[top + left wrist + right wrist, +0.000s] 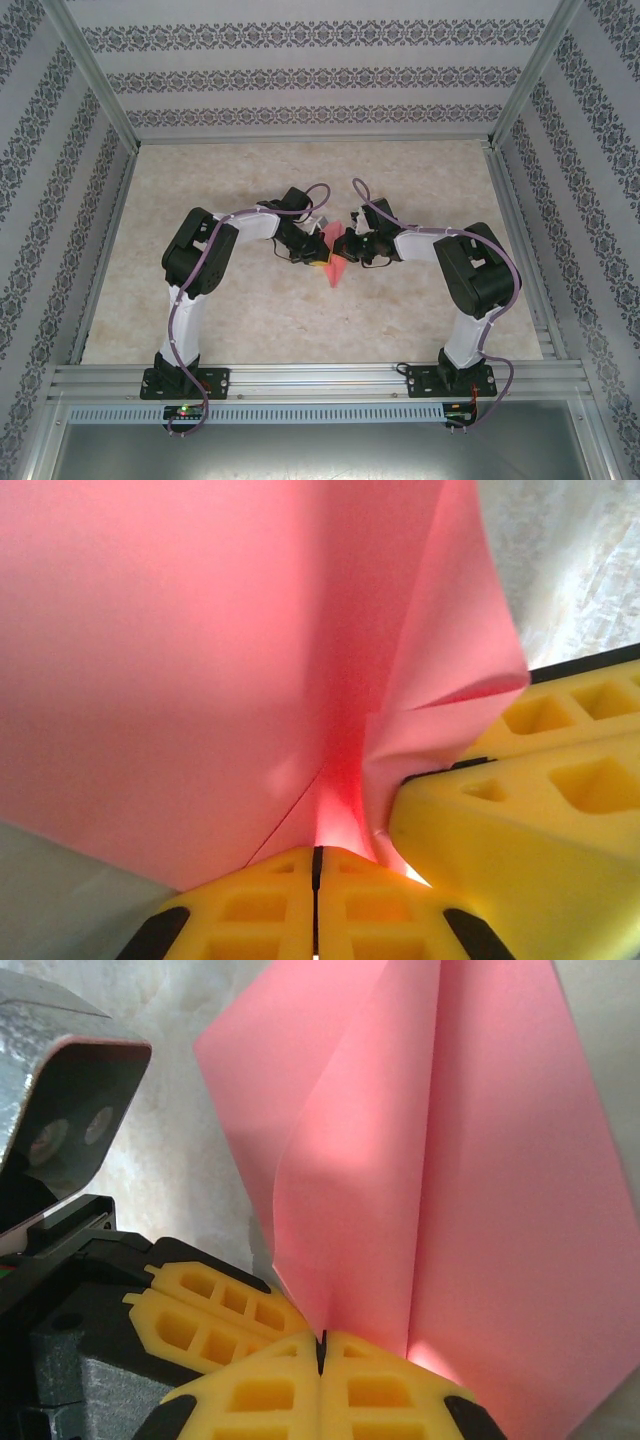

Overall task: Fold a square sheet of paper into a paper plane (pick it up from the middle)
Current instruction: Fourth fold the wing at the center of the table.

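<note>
The pink-red sheet of paper [336,270] hangs between both grippers above the middle of the table, folded along long creases into layered flaps. My left gripper [322,243] is shut on its lower edge; in the left wrist view the yellow pads [317,855] meet with paper [180,660] rising from the seam. My right gripper [343,247] is shut on the same sheet right beside it, and its yellow fingers [540,810] press against the crumpled right flap. In the right wrist view my right gripper [322,1340] pinches the paper [450,1180] at a crease, with the left gripper's fingers [215,1310] touching alongside.
The marbled tabletop [200,300] lies below, bounded by an aluminium frame [320,375] at the front and patterned walls [300,80] on three sides. The left wrist's camera housing [60,1130] sits close to the right gripper.
</note>
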{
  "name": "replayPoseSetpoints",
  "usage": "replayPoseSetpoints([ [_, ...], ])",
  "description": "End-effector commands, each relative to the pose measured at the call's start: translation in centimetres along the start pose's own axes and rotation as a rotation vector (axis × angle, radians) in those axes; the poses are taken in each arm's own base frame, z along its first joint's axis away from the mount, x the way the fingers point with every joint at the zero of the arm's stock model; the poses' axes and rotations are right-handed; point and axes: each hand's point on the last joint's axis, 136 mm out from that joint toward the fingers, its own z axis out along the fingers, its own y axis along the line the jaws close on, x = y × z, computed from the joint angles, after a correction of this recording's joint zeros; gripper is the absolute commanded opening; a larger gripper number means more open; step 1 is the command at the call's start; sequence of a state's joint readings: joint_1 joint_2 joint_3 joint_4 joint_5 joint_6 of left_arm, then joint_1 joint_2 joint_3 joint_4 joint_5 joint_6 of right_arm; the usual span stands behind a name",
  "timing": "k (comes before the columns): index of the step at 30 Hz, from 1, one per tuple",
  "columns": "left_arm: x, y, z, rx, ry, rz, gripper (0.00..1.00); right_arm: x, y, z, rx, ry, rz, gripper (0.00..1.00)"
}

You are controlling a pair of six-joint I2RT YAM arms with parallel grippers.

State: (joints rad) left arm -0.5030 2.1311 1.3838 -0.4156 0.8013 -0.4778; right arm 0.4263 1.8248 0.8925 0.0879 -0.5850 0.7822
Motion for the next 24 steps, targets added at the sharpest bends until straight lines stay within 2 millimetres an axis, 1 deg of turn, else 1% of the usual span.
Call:
replayPoseSetpoints([
  [1, -1.3, -2.8, -1.2, 0.065, -0.056, 0.059, 0.11, 0.9, -1.6, 0.2, 0.034, 0.028, 0.018, 0.01],
  [7, -1.8, -4.1, -2.3, 0.079, -0.077, 0.081, 0.13, 0.8, -1.9, 0.0, 0.054, 0.027, 0.011, 0.01],
  [11, -2.1, -4.3, -3.1, 0.067, -0.09, 0.092, 0.15, 0.7, -1.8, -0.2, 0.058, 0.025, 0.004, 0.02],
  [15, -2.1, -3.8, -3.6, 0.026, -0.096, 0.098, 0.15, 0.7, -1.7, -0.2, 0.055, 0.025, 0.001, 0.01],
  [17, -2.1, -3.1, -3.7, -0.007, -0.092, 0.097, 0.15, 0.7, -1.7, -0.3, 0.055, 0.025, 0.0, 0.01],
  [24, -2.1, -1.1, -2.6, -0.071, -0.07, 0.084, 0.12, 0.6, -1.5, -0.4, 0.053, 0.022, -0.003, 0.01],
])
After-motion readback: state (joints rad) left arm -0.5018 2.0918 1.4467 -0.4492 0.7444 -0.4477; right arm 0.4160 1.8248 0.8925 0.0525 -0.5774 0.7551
